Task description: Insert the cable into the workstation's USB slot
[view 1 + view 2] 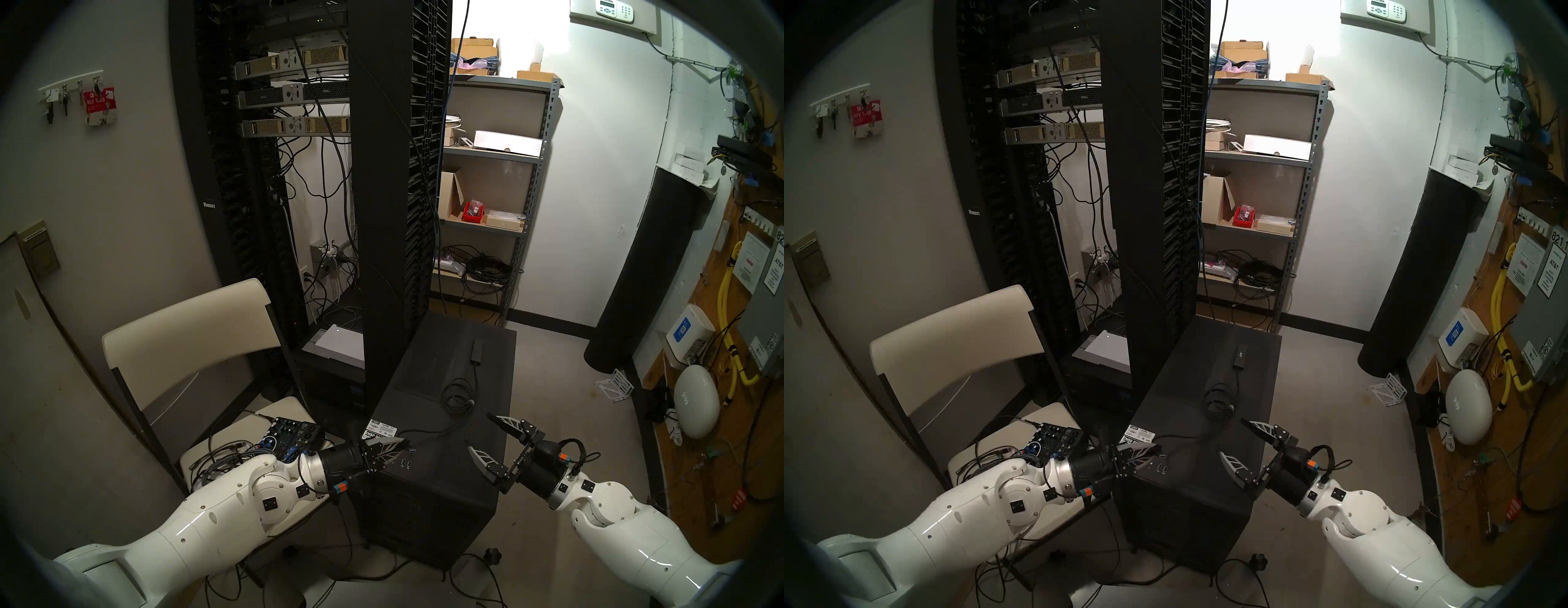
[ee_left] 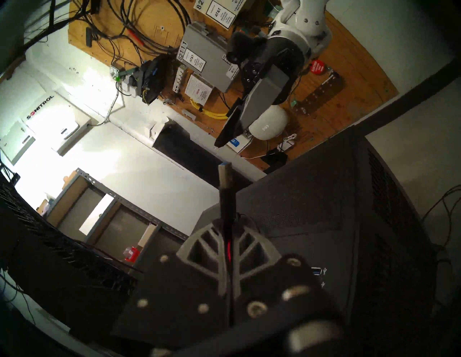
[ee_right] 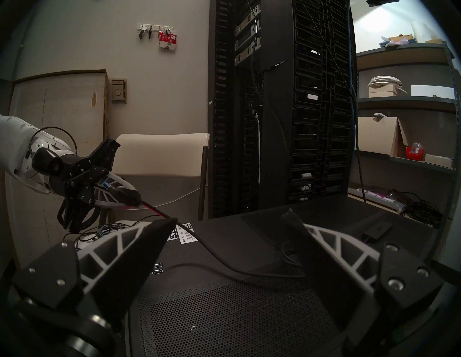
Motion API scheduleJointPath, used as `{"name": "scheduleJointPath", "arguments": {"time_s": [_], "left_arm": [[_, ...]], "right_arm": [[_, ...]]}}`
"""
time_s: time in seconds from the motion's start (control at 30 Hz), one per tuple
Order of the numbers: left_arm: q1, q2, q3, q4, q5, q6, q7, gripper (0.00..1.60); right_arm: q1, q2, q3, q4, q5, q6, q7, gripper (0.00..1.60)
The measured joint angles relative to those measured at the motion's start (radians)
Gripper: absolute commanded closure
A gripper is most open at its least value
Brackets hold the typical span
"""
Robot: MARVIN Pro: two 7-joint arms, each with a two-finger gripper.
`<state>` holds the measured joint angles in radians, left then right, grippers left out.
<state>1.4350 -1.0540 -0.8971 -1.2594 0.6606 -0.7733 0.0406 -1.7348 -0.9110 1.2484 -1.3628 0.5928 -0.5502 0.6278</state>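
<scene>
The cable (image 1: 457, 392) lies on the workstation (image 1: 441, 488), right of the chair (image 1: 191, 335).

Workstation (image 1: 428, 479) top front bare; cable (image 1: 441, 429) crosses it; rack (image 1: 394, 191) crowds rear.

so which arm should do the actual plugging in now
Left. The left gripper is already shut on the cable at its plug, just beside the USB slots on the workstation. The right gripper hangs open and empty.
</scene>
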Motion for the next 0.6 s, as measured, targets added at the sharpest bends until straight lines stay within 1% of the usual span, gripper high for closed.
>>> {"name": "scheduleJointPath", "arguments": {"time_s": [0.07, 0.2, 0.23, 0.33, 0.47, 0.6], "left_arm": [[-0.003, -0.007, -0.007, 0.007, 0.032, -0.007, 0.027, 1.60], [-0.011, -0.022, -0.016, 0.019, 0.103, -0.021, 0.091, 1.60], [-0.015, -0.028, -0.017, 0.021, 0.134, -0.027, 0.119, 1.60], [-0.018, -0.033, -0.018, 0.022, 0.162, -0.033, 0.138, 1.60], [-0.027, -0.040, -0.014, 0.028, 0.247, -0.048, 0.198, 1.60], [-0.038, -0.043, -0.004, 0.042, 0.354, -0.054, 0.260, 1.60]], "right_arm": [[0.000, 0.000, 0.000, 0.000, 0.017, 0.000, 0.017, 0.00], [0.002, 0.005, 0.001, -0.001, 0.077, 0.012, 0.075, 0.00], [0.005, 0.008, 0.001, -0.001, 0.101, 0.027, 0.104, 0.00], [0.010, 0.011, 0.001, 0.001, 0.122, 0.040, 0.127, 0.00], [0.032, 0.018, -0.005, 0.010, 0.150, 0.082, 0.186, 0.00], [0.061, 0.019, -0.011, 0.016, 0.173, 0.120, 0.237, 0.00]]}}
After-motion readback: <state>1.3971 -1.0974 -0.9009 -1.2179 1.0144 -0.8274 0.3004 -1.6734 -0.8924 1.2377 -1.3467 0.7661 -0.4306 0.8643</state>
